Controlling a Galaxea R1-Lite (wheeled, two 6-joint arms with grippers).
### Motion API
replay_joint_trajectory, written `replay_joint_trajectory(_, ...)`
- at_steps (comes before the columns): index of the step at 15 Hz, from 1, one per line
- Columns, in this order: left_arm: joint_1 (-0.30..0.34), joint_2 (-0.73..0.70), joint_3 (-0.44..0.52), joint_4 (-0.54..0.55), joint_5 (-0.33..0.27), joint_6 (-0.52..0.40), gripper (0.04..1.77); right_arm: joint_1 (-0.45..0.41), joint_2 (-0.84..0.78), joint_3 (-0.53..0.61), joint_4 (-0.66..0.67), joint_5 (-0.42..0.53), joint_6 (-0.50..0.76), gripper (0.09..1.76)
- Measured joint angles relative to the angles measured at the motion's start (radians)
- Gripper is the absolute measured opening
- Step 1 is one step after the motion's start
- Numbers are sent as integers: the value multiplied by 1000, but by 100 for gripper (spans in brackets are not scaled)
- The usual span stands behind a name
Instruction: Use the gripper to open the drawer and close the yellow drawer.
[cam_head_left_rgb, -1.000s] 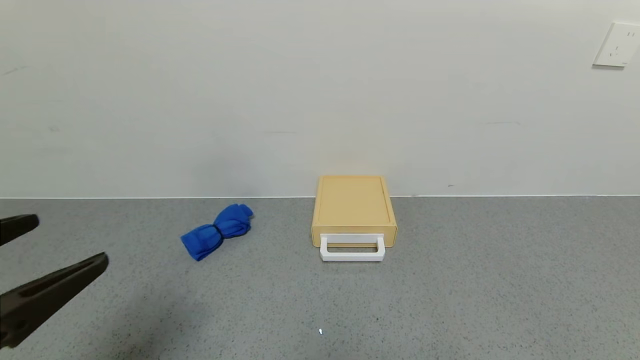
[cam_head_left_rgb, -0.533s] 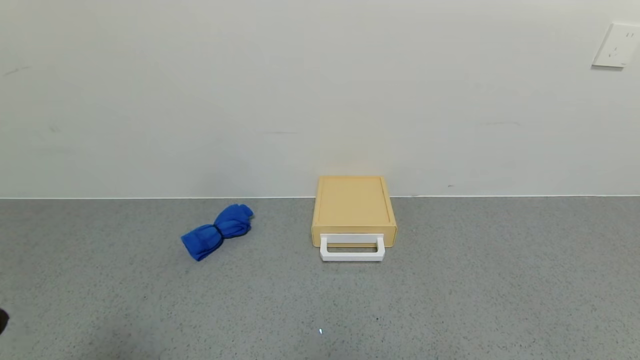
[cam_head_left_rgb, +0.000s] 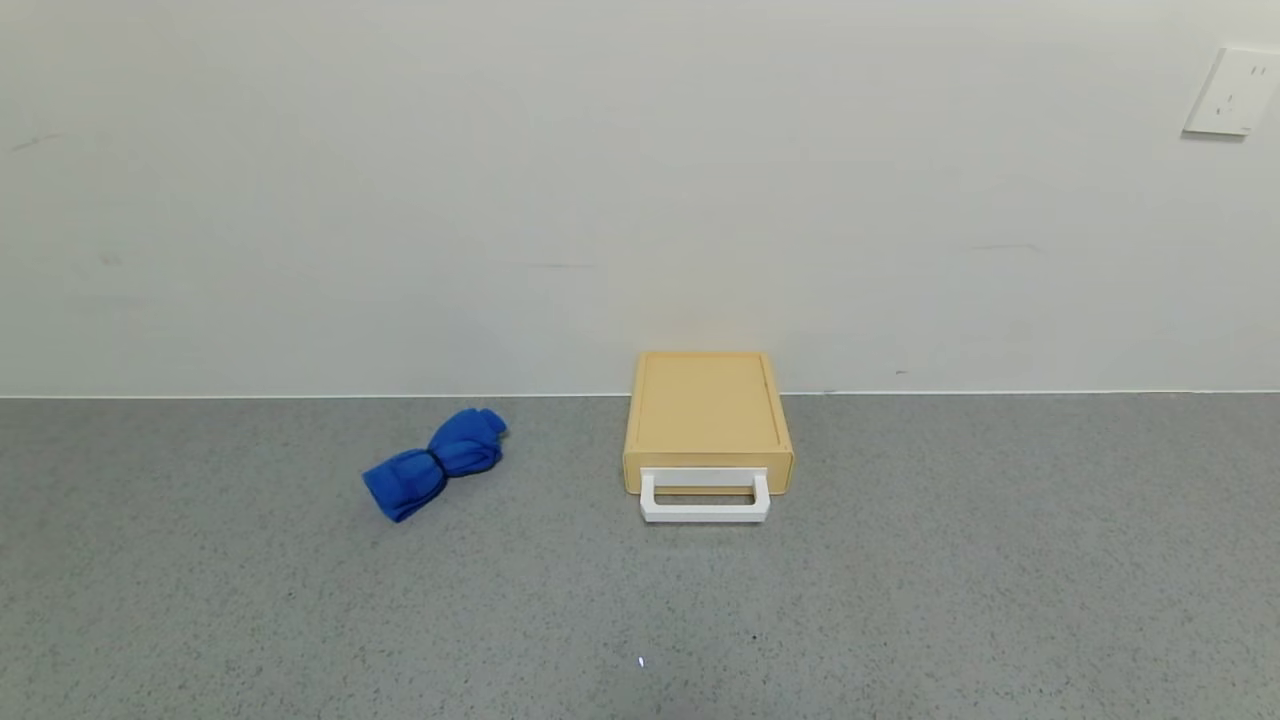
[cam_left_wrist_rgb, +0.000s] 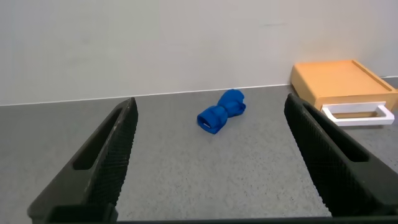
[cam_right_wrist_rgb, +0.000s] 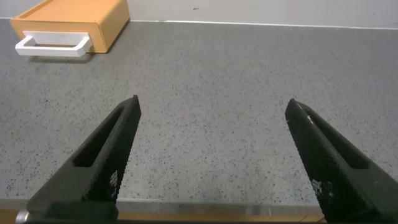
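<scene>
You see the drawer (cam_head_left_rgb: 708, 425) resting flat on the grey bench (cam_head_left_rgb: 900, 580), its back edge against the wall (cam_head_left_rgb: 600, 200). The drawer front sits flush with the pale-yellow body, so the unit is closed, and its white loop handle (cam_head_left_rgb: 705, 499) projects from the front toward the robot. A blue rolled cloth (cam_head_left_rgb: 435, 463) lies on the bench to the robot's left of the drawer, apart from it. A white wall socket (cam_head_left_rgb: 1230, 92) is mounted high on the wall at the right.

Neither arm appears in the head view; you locate both only through their wrist cameras.

Left gripper (cam_left_wrist_rgb: 211, 155): the jaws are spread wide and hold nothing. It sits well above the bench, on the robot's left side. The blue cloth (cam_left_wrist_rgb: 221, 112) lies ahead, between the lines of the two fingers. The drawer (cam_left_wrist_rgb: 342, 82) lies farther off and to one side, beyond the tip of one finger (cam_left_wrist_rgb: 329, 158), well apart from the jaws.

Right gripper (cam_right_wrist_rgb: 214, 155): the jaws are likewise spread wide and empty, well above bare bench. The drawer (cam_right_wrist_rgb: 74, 22) with its handle (cam_right_wrist_rgb: 53, 45) lies well ahead and off to one side, outside the gap between the fingers and touching neither.
</scene>
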Motion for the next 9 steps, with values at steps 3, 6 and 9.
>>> replay_joint_trajectory(3, -16, -87, 76, 0, -7, 4, 170, 0, 0, 0, 0, 0, 0, 171)
replay_joint_trajectory(6, -25, -187, 186, -4, -9, 14, 170, 0, 0, 0, 0, 0, 0, 171)
replay_joint_trajectory(9, -27, -231, 306, -47, -33, 22, 171, 0, 0, 0, 0, 0, 0, 171)
